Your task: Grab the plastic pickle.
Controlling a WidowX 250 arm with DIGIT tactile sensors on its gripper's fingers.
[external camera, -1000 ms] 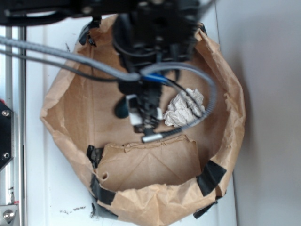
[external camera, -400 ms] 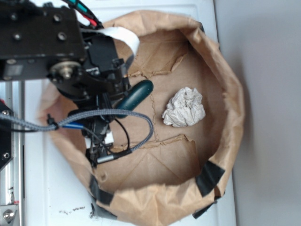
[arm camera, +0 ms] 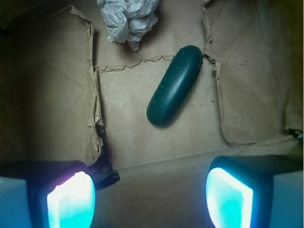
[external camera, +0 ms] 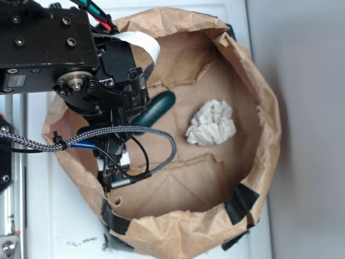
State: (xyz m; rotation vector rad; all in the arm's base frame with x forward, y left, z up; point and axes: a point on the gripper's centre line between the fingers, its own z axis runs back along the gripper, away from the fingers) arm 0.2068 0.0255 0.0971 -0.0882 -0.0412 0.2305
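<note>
The plastic pickle [external camera: 157,107] is a smooth dark green capsule lying slantwise on the brown paper floor of the bag. In the wrist view the pickle [arm camera: 174,85] lies well ahead of my gripper [arm camera: 149,199] and a little right of centre. The two glowing fingertips [arm camera: 71,199] stand wide apart with nothing between them, so the gripper is open. From outside, the gripper [external camera: 116,162] hangs under the black arm at the bag's left wall. It is left of and below the pickle, apart from it and mostly hidden by the arm and cables.
A crumpled white paper ball [external camera: 211,124] lies right of the pickle, also seen in the wrist view as the ball [arm camera: 127,19]. The rolled-down brown paper bag's wall [external camera: 267,113] rings everything, patched with black tape [external camera: 241,200]. A metal rail [external camera: 13,205] runs along the left.
The arm has swung from over the middle of the bag to its left side, uncovering the pickle. In the last half second it barely shifted.
</note>
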